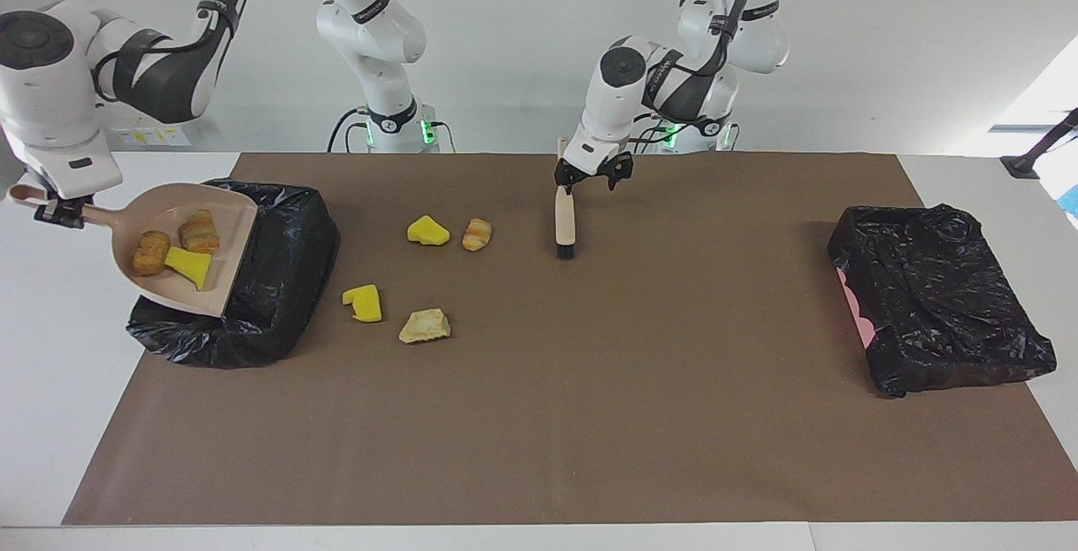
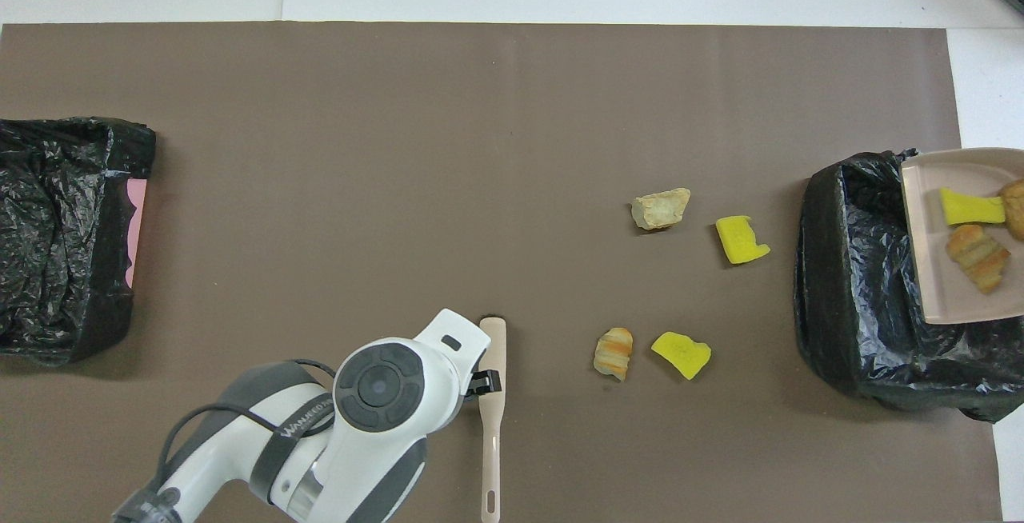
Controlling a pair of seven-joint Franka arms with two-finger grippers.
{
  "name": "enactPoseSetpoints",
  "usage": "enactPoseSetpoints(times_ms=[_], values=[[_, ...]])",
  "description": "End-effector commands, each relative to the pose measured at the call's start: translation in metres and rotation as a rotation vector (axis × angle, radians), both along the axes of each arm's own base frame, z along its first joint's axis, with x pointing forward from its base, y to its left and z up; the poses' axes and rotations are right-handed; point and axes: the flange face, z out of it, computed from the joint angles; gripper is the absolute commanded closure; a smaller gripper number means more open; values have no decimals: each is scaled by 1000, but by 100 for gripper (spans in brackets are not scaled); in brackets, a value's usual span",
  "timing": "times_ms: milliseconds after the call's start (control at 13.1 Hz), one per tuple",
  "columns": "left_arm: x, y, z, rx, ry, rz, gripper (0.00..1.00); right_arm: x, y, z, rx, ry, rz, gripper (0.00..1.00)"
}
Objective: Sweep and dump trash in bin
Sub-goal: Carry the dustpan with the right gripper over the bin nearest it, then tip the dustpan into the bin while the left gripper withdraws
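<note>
Over the bin at the right arm's end, my right claw grips the dustpan handle, three trash scraps aboard; four lie on the counter beside it. If I tilt crooked, scraps may spill past the rim. My left claw stands open over the brush, lying bristles away from me, long axis straight out; grasping could nudge it.
</note>
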Motion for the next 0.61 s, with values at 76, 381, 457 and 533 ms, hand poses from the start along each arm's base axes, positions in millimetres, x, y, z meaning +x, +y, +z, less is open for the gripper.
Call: enactPoseSetpoints(times_ms=[76, 381, 457, 533], values=[[41, 45, 24, 47, -48, 54, 0, -20, 33, 0, -161, -9, -22, 100], [74, 103, 52, 53, -75, 24, 0, -41, 10, 33, -205, -10, -43, 100], [77, 120, 55, 60, -56, -1, 0, -43, 10, 40, -208, -20, -45, 100], [79, 134, 59, 61, -44, -31, 0, -42, 13, 40, -201, -25, -44, 100]])
